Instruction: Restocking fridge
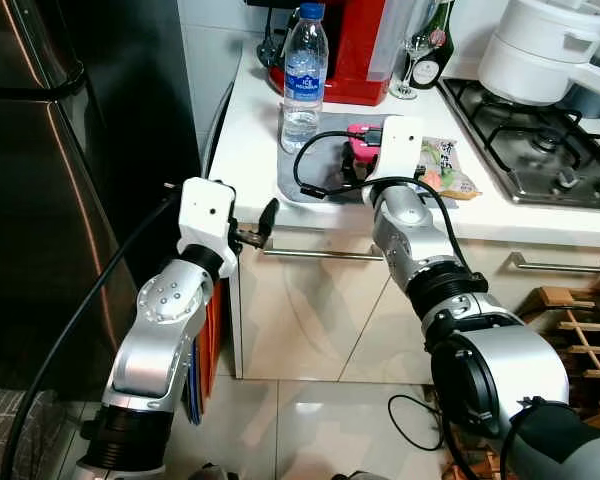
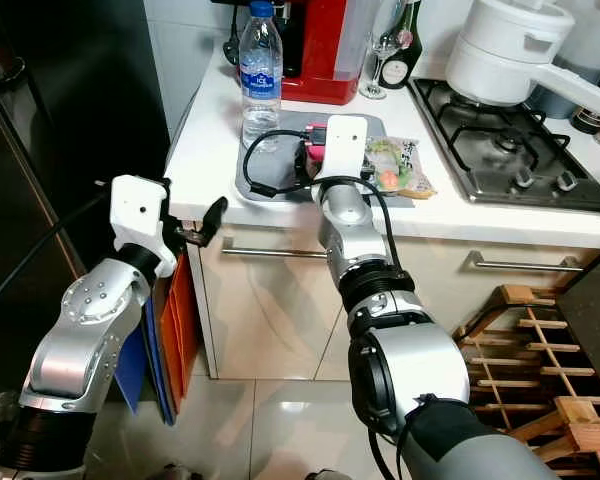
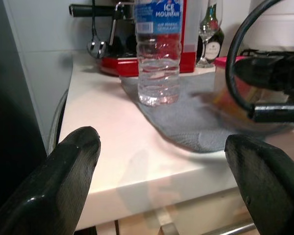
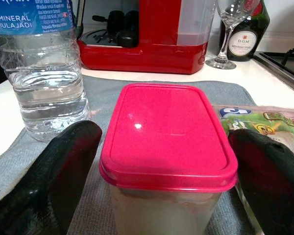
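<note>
A: Where's the right gripper (image 4: 166, 161)?
B: Spread wide, a finger each side of the tub (image 4: 167, 147), which sits on the grey mat (image 4: 54, 161) between the bottle (image 4: 44, 63) and a food packet (image 4: 264, 122).
A: How will it handle?
B: Stiff plastic, smooth walls, part full, so probably moderate weight. Grip the walls below the pink lid's rim.
A: And the left gripper (image 1: 252, 232)?
B: Open, moving at the counter (image 1: 250, 150) edge, beside the dark fridge (image 1: 60, 200). The hob (image 1: 530, 140) stands well apart.
</note>
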